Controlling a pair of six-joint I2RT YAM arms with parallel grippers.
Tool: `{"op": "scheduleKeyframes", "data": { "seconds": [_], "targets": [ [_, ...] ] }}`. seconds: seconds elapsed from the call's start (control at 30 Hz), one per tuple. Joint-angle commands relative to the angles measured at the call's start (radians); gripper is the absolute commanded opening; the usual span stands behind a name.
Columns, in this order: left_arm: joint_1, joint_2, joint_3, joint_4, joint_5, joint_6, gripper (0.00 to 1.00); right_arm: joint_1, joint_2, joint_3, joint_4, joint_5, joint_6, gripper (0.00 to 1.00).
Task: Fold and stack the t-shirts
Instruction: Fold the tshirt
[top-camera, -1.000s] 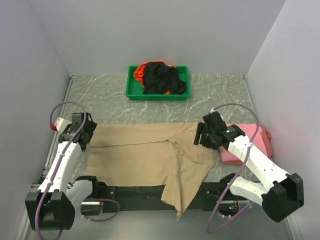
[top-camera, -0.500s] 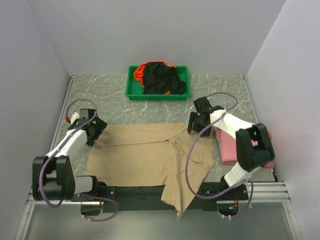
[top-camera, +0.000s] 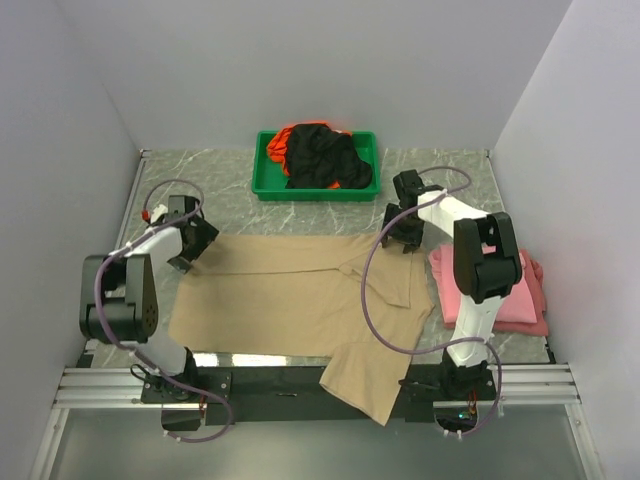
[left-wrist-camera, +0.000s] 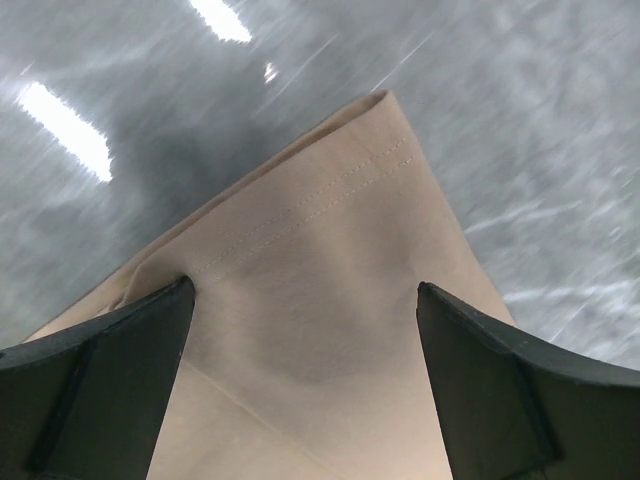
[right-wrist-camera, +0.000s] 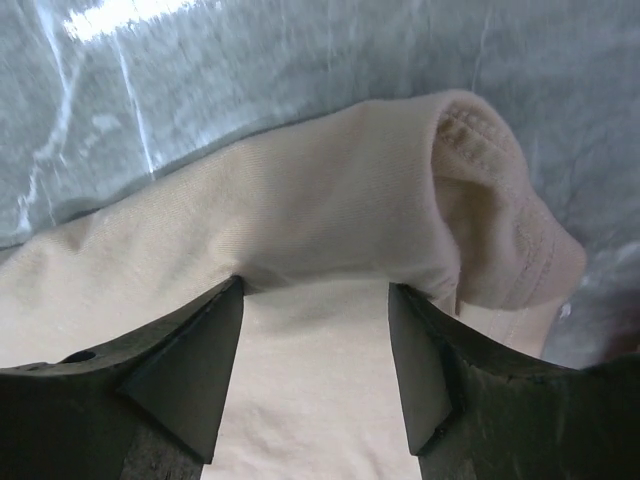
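Overhead: the tan t-shirt (top-camera: 300, 295) lies spread across the near half of the table (top-camera: 450, 180), one part hanging over the front edge. The left gripper (top-camera: 195, 245) is at its far left corner and the right gripper (top-camera: 403, 232) at its far right corner; a pink t-shirt (top-camera: 510, 295) lies just beside it, and black (top-camera: 325, 160) and orange t-shirts (top-camera: 278, 145) are heaped in the green tray (top-camera: 262, 187) at the back. Left wrist: the fingers (left-wrist-camera: 110, 380) are spread wide, released, straddling a hemmed corner of the tan cloth. Right wrist: the fingers (right-wrist-camera: 180, 380) stand apart, not clenched, with a rolled, ribbed edge of the tan cloth just beyond their tips.
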Motion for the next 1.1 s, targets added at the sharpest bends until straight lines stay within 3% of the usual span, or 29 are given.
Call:
{"op": "scheduleKeyframes", "data": {
  "seconds": [0.0,0.23,0.4,0.63,0.77,0.93,1.07],
  "targets": [
    [0.009,0.101,0.070,0.013,-0.021,0.022,0.99,-0.025,0.062,0.066,0.000,0.004,-0.086,0.67],
    [0.010,0.183,0.160,0.024,-0.003,0.042,0.99,-0.044,0.133,0.214,0.015,0.041,-0.187,0.66],
    [0.009,0.155,0.204,-0.007,0.006,0.047,0.99,-0.045,0.134,0.291,-0.030,0.081,-0.212,0.66],
    [0.009,-0.088,0.160,-0.091,-0.011,0.033,0.99,0.044,-0.201,0.085,0.025,0.105,-0.198,0.66],
    [0.007,-0.297,0.021,-0.121,0.028,-0.019,0.99,0.238,-0.382,-0.118,0.062,0.113,-0.122,0.66],
    [0.004,-0.510,-0.134,-0.142,0.052,-0.065,0.99,0.372,-0.430,-0.248,0.148,0.006,-0.002,0.62],
    [0.001,-0.627,-0.204,-0.182,0.048,-0.087,0.99,0.421,-0.374,-0.261,0.196,-0.011,0.061,0.61]
  ]
}}
